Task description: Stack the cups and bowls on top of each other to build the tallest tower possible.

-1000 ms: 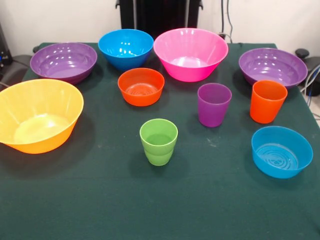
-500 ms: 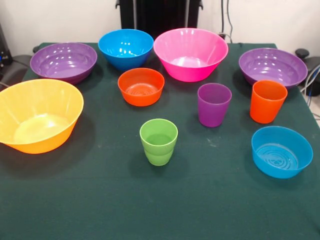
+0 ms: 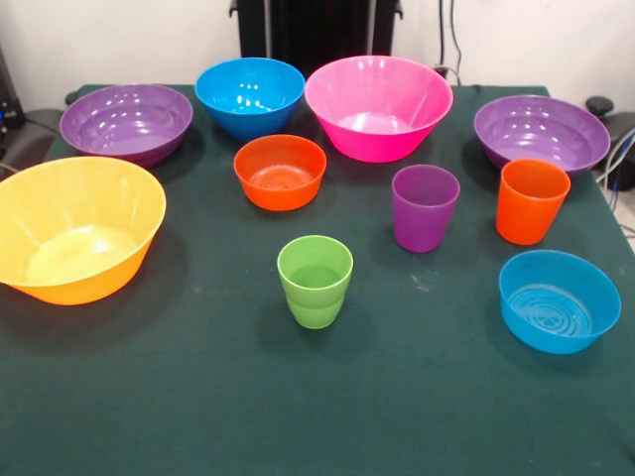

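Ten plastic vessels stand upright and apart on a dark green cloth covering the desk (image 3: 198, 416), none stacked on another. At far left, the large yellow-orange bowl (image 3: 74, 230) sits at the cloth's edge, with a wide purple bowl (image 3: 126, 122) behind it. Next comes the medium blue bowl (image 3: 249, 95) in the back row, and in front of it the small orange bowl (image 3: 280, 171). Nearer the camera, alone toward the middle of the cloth, stands the green cup (image 3: 315, 281) with its stepped body. The large pink bowl (image 3: 378, 106) fills the centre of the back row, just beside the medium blue bowl. In front of it and slightly to the right is the purple cup (image 3: 425, 206). Further right, the orange cup (image 3: 532, 200) stands just in front of the second wide purple bowl (image 3: 541, 132). The small shallow blue bowl (image 3: 559, 299) rests nearest the camera on the right side, below the orange cup. No tower has been built; every cup and bowl rests on the cloth by itself. The robot's tool does not appear in the front view, so its state cannot be told.
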Motion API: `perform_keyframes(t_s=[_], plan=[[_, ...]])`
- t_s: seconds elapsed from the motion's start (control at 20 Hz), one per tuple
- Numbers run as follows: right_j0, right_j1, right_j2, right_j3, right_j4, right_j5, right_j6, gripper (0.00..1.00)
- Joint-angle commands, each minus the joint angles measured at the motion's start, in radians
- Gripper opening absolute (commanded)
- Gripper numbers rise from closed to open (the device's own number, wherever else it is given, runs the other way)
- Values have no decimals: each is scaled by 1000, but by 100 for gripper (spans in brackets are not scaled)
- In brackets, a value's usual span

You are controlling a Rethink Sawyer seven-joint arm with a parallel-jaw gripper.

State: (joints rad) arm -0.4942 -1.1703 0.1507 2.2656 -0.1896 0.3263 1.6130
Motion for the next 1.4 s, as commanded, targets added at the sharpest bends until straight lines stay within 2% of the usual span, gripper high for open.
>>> perform_keyframes(t_s=[0.05,0.35,0.75,1.05,1.2,1.3,1.4], plan=[[7,144,75,72,-140,-79,4,100],[25,178,56,56,-191,-117,41,100],[57,282,4,27,-244,-197,92,100],[51,262,31,31,-263,-210,80,100],[70,287,5,5,-300,-246,77,100],[79,253,2,2,-310,-214,62,100],[63,206,36,22,-294,-171,49,100]])
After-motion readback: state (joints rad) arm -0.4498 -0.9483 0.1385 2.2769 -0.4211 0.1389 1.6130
